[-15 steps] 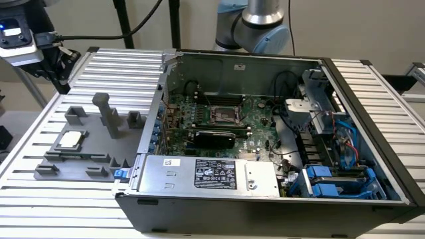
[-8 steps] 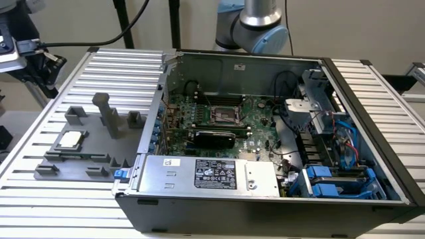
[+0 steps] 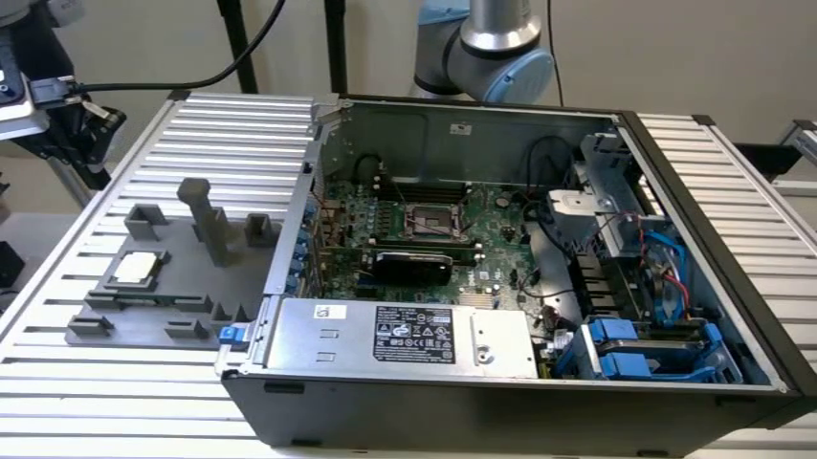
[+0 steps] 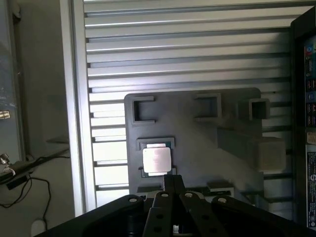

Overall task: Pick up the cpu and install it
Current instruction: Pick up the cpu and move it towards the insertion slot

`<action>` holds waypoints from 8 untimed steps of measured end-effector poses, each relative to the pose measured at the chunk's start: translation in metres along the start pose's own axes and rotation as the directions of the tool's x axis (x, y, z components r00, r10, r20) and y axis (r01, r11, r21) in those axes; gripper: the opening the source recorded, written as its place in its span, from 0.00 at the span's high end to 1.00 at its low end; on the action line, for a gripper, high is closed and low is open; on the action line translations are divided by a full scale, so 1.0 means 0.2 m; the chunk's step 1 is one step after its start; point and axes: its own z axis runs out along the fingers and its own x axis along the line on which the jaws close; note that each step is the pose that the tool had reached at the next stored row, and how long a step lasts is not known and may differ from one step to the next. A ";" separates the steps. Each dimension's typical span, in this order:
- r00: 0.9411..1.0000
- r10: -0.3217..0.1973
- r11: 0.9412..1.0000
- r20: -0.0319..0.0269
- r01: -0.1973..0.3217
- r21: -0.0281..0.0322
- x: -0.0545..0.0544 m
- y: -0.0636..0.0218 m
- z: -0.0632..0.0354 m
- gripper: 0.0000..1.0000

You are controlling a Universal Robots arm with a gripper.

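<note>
Gripper point(image 4: 174, 181): fingers sitting closed on nothing, hovering near the cpu point(image 4: 157, 160), no contact showing. Cpu lying flat, metal top up, in its pocket on the grey fixture point(image 4: 197, 143); it is sitting on the exterior view's left, approx 9 o'clock from the open PC case point(image 3: 511, 411), well apart from the socket point(image 3: 431, 222) mid-board. Handling est.: light, stiff, thin, slick lid, prob. fragile underside; looking best taken by two opposite edges w/ a light squeeze.

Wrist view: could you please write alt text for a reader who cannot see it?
A small square silver-topped chip, the cpu, lies in a recess of a grey plastic fixture plate on a ribbed metal table. The arm's black fingers, shut and empty, are above the fixture near the chip.
</note>
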 end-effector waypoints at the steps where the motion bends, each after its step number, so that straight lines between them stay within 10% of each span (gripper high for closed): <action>1: 1.000 0.000 1.000 0.000 0.000 0.000 0.00 0.000 0.000 0.89; 8: 1.000 0.000 1.000 0.000 0.000 0.000 0.00 0.000 0.000 0.88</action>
